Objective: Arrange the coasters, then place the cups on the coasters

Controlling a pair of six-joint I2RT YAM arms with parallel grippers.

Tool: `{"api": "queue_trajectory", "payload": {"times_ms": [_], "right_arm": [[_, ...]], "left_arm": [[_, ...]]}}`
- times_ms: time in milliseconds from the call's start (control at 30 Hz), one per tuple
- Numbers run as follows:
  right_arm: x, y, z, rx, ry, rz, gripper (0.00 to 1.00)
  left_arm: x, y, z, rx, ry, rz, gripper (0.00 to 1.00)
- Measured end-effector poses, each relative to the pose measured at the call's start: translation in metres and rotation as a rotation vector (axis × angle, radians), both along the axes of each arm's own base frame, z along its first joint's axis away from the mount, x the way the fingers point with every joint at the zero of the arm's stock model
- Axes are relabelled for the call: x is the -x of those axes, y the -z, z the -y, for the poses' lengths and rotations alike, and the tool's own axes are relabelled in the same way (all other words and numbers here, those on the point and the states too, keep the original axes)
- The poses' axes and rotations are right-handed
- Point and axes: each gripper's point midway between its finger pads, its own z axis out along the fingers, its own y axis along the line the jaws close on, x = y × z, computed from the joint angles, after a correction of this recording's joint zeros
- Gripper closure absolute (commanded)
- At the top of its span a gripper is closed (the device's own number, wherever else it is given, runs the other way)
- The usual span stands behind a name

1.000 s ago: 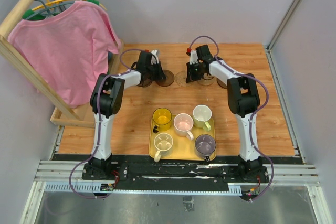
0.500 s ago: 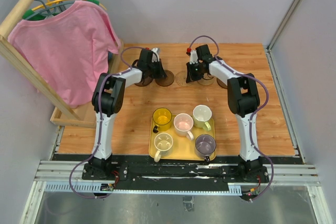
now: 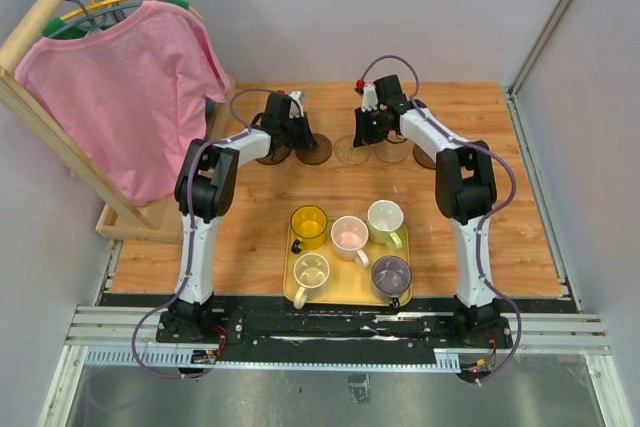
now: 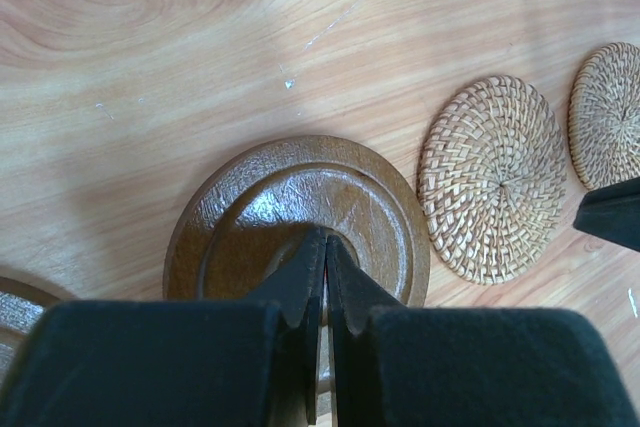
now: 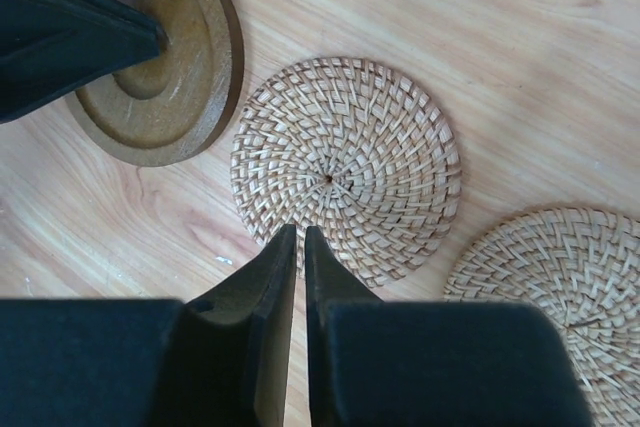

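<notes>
Five coasters lie in a row at the far side of the table: dark brown (image 3: 268, 154), dark brown (image 3: 314, 151), woven tan (image 3: 351, 152), woven tan (image 3: 392, 153), dark brown (image 3: 426, 158). My left gripper (image 3: 293, 133) is shut, its tips (image 4: 325, 239) down on the middle of the second dark coaster (image 4: 300, 212). My right gripper (image 3: 368, 137) hangs just above the near edge of the first tan coaster (image 5: 346, 169), its jaws (image 5: 300, 231) almost together with nothing between them. Five cups stand on the yellow tray (image 3: 345, 285): yellow (image 3: 309, 220), pinkish (image 3: 349, 234), green (image 3: 385, 217), cream (image 3: 311, 270), purple (image 3: 391, 273).
A pink shirt (image 3: 120, 97) hangs on a wooden rack (image 3: 150, 217) at the table's left edge. The two grippers stand close together over the coaster row, and the left finger (image 5: 70, 37) shows in the right wrist view.
The right gripper has lifted and drawn back a little from the tan coaster, and its jaws have parted by a slit. The left gripper shifted slightly right, still shut.
</notes>
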Motion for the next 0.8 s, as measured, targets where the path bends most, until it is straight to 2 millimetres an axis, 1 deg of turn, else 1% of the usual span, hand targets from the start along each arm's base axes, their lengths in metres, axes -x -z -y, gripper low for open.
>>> {"api": "queue_trajectory", "payload": {"times_ms": [67, 167, 267, 367, 433, 500, 567, 600, 633, 700, 800], "right_arm": [[-0.001, -0.008, 0.000, -0.004, 0.001, 0.015, 0.91], [0.002, -0.025, 0.003, -0.003, 0.010, 0.046, 0.90], [0.006, -0.046, 0.009, -0.006, 0.021, 0.084, 0.90], [0.008, -0.060, 0.016, -0.010, 0.039, 0.115, 0.91], [0.011, -0.062, 0.028, -0.010, 0.066, 0.116, 0.91], [0.012, -0.058, 0.048, -0.002, 0.114, 0.101, 0.91], [0.014, -0.047, 0.068, 0.015, 0.166, 0.073, 0.92], [0.013, -0.041, 0.086, 0.026, 0.208, 0.059, 0.92], [0.015, -0.035, 0.099, 0.037, 0.239, 0.044, 0.93], [0.019, -0.023, 0.123, 0.064, 0.300, 0.012, 0.93], [0.021, -0.014, 0.151, 0.097, 0.369, -0.008, 0.95]], "left_arm": [[0.000, -0.003, 0.000, 0.001, 0.000, 0.004, 0.94], [0.003, -0.016, -0.001, 0.011, 0.003, 0.023, 0.94], [0.007, -0.040, -0.001, 0.028, 0.008, 0.066, 0.94], [0.014, -0.070, -0.004, 0.043, 0.006, 0.123, 0.94], [0.018, -0.088, -0.008, 0.045, -0.005, 0.163, 0.93], [0.024, -0.100, -0.015, 0.036, -0.028, 0.194, 0.93], [0.030, -0.103, -0.024, 0.020, -0.052, 0.209, 0.93], [0.034, -0.101, -0.029, 0.009, -0.067, 0.211, 0.93], [0.038, -0.097, -0.035, -0.004, -0.082, 0.206, 0.93], [0.044, -0.085, -0.045, -0.024, -0.104, 0.189, 0.93], [0.052, -0.058, -0.068, -0.072, -0.157, 0.139, 0.93]]}}
